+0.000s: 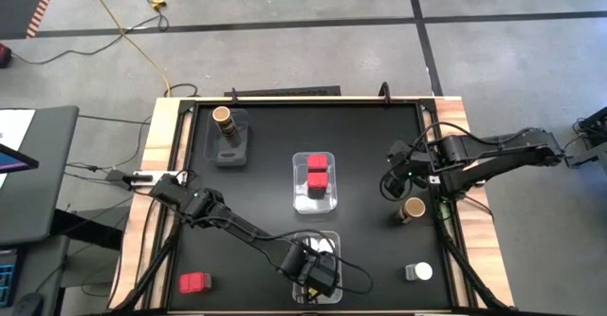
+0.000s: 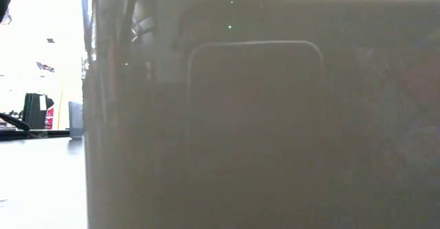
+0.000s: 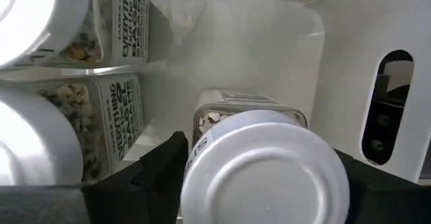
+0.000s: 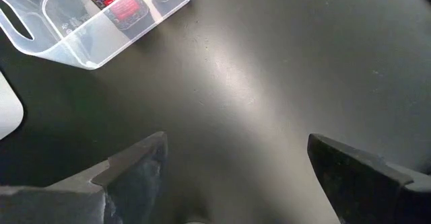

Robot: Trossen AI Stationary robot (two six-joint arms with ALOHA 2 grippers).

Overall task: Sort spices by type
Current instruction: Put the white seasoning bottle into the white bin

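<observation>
My left gripper (image 1: 316, 274) reaches down into the near clear tub (image 1: 332, 239) and is shut on a white-lidded spice jar (image 3: 266, 173). Two more white-lidded jars (image 3: 40, 150) stand in the same tub. The middle tub (image 1: 298, 195) holds two red spice boxes (image 1: 317, 169). A brown-topped jar (image 1: 223, 117) stands in the dark grey tray (image 1: 230, 152) at the far left. Loose on the table are a red box (image 1: 194, 283), a brown-topped jar (image 1: 413, 209) and a white-lidded jar (image 1: 418, 272). My right gripper (image 1: 392, 185) hangs open over bare table. My left gripper has the white-lidded jar between its two fingers (image 3: 165, 167), one on each side just under the lid's rim (image 3: 192, 160). The fingers come from above, pointing steeply down. The lid hides the contact itself. The jar stands upright inside the tub, beside the other two jars.
The near tub's wall (image 2: 254, 119) fills almost the whole low view. The table's raised wooden border (image 1: 161, 145) runs along its left and right sides. Bare black table lies under my right gripper (image 4: 236, 150) and between the tubs and the tray.
</observation>
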